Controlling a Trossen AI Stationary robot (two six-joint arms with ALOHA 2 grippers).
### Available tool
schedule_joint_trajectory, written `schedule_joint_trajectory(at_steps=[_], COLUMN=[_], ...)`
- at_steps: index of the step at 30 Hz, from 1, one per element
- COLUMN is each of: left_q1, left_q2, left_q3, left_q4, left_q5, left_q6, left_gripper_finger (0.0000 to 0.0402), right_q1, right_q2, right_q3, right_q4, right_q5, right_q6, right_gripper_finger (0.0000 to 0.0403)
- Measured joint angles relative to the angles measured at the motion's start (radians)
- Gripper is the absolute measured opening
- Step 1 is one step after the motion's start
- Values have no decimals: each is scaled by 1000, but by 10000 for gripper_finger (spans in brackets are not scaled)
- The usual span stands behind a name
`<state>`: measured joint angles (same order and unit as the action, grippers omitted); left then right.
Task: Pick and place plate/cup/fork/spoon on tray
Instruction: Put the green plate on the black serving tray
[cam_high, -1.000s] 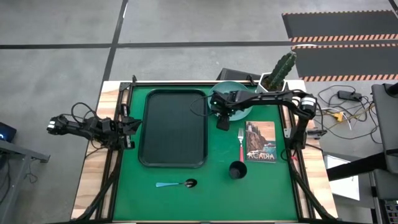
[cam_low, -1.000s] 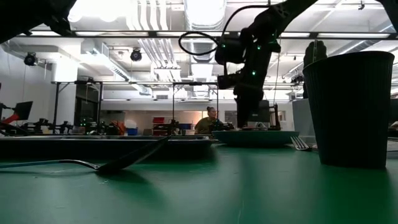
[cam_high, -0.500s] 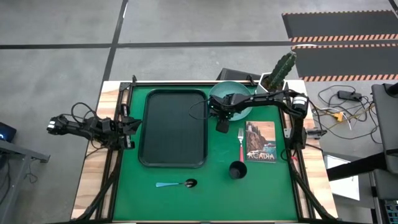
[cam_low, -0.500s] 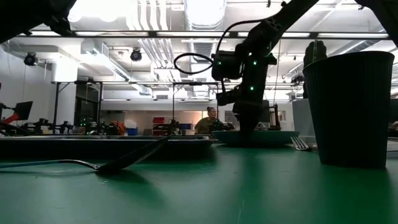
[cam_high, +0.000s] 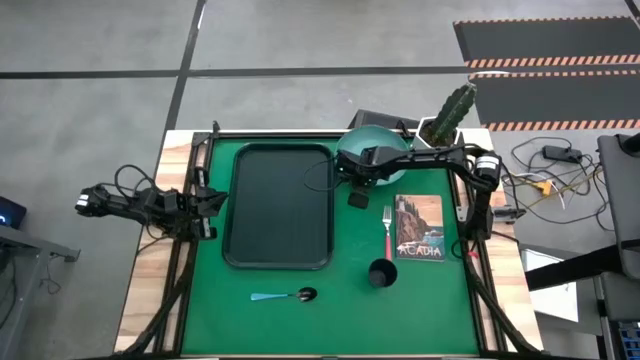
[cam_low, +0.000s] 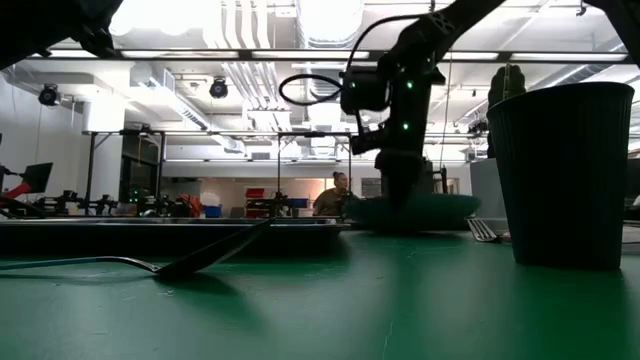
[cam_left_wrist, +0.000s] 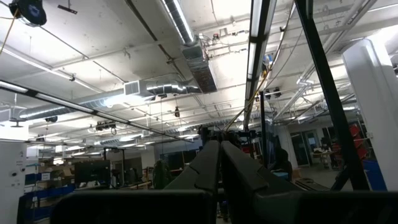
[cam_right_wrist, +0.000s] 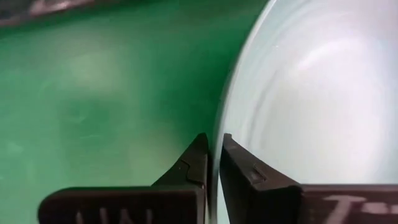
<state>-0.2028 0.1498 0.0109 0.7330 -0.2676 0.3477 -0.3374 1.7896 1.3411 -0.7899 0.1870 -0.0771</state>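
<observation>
The right gripper (cam_right_wrist: 212, 152) has its fingers clenched on the plate (cam_high: 372, 152) rim. Lift it level, clear the tray (cam_high: 279, 205) rim, then lower gently.

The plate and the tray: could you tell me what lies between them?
In the high view, only a narrow strip of bare green mat separates the plate, clamped at its rim by the right hand, from the tray.

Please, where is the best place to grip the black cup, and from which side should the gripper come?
Grip the cup by its rim, coming from straight above, one finger inside and one outside. It stands upright with its mouth open, close beside the booklet, so a side approach looks more cramped.
</observation>
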Motion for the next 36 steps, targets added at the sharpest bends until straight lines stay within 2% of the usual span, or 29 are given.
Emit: schedule_joint_trajectory(at_steps=[4,14,21,25,30,36], left_q1=[0,0,0,0,0,0], left_q2=[0,-1,-2,-2,0,0], left_q3=[0,0,1,1,1,1], left_q4=[0,1,1,1,5,10], left_q5=[0,-2,-3,-3,-3,-3], left_q6=[0,0,0,0,0,0], left_gripper_finger=[0,0,0,0,0,0], right_q1=[23,114,200,223,231,231], right_q2=[-15,-45,-40,-23,34,148], right_q3=[59,195,204,205,242,347], right_q4=[-29,28,187,292,368,380], right_q5=[106,156,135,79,-3,-12], right_q6=[-20,-96,-175,-198,-222,-272], right_gripper_finger=[10,11,11,12,12,12])
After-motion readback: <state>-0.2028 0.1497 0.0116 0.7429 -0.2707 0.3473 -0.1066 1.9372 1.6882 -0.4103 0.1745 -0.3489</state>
